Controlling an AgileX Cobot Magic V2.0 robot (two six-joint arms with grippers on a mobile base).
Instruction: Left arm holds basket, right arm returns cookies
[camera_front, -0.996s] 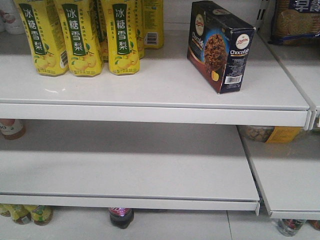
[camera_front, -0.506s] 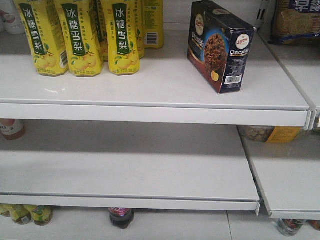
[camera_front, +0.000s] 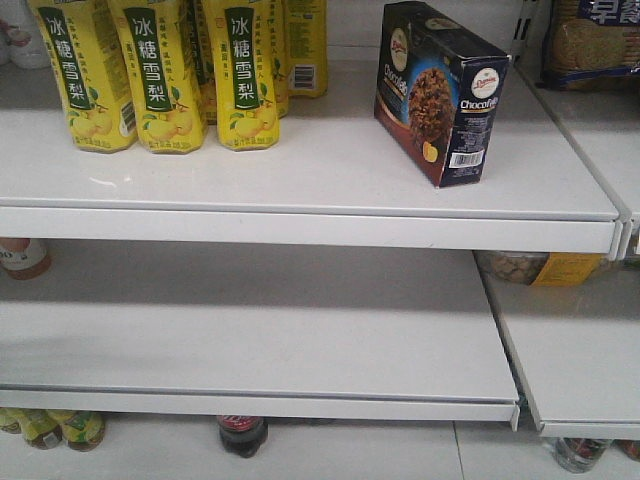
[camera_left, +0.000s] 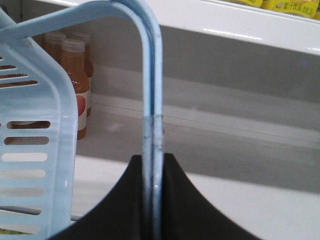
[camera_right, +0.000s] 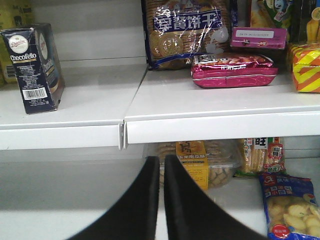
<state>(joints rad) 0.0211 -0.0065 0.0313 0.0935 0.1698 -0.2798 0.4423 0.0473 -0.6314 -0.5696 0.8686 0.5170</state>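
One navy cookies carton on the top shelf, at least four yellow pear-drink cartons beside it; one blue basket, at least three orange bottles, one pink snack pack

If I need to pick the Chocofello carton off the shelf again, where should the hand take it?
Probably across the carton's two broad faces, near the top, coming from the shelf's open front at its barcode end. It stands upright on a long edge, angled, narrow end toward the aisle, with bare shelf on both sides. The yellow drink cartons stand well away from it.
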